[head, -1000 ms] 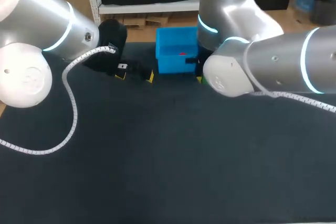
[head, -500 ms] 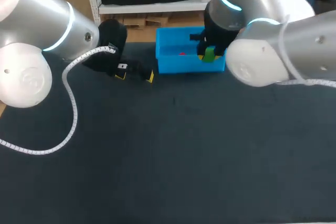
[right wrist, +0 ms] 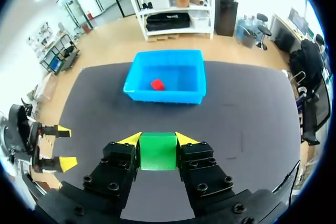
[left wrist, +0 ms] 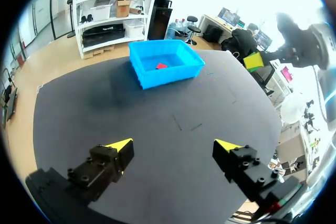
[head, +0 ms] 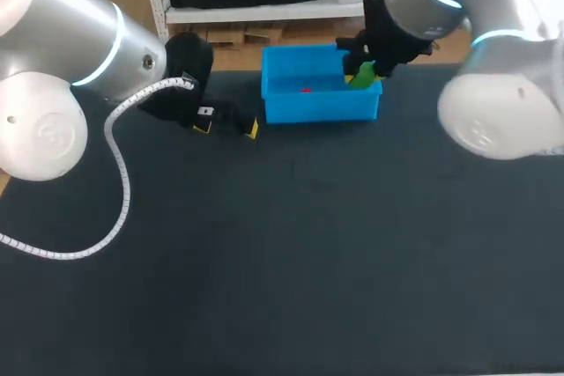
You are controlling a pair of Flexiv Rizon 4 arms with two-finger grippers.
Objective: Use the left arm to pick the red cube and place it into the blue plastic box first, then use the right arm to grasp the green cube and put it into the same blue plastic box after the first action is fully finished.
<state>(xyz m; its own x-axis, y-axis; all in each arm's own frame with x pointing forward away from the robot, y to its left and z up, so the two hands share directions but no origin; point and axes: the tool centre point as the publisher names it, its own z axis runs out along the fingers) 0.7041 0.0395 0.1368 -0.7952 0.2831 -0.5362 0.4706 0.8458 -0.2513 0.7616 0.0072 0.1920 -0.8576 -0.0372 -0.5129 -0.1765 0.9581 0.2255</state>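
Note:
The blue plastic box (head: 273, 110) stands at the table's far edge, and the red cube (head: 306, 90) lies inside it; both show again in the wrist views as the box (right wrist: 195, 96) (left wrist: 173, 74) and the red cube (right wrist: 157, 84) (left wrist: 161, 66). My right gripper (head: 363, 72) hangs in the air over the box's right end, shut on the green cube (head: 362, 75). In the right wrist view the green cube (right wrist: 158, 151) fills the gap between the fingers of that gripper (right wrist: 158, 141). My left gripper (head: 227, 127) rests left of the box, open and empty, its yellow tips wide apart (left wrist: 173, 145).
The dark table mat (head: 291, 253) spreads wide in front of the box. A white coiled cable (head: 119, 173) hangs from my left arm over the mat's left part.
My right arm has lifted the green cube from low beside the box's right front up and back, over the box's right end. The left arm has stayed still.

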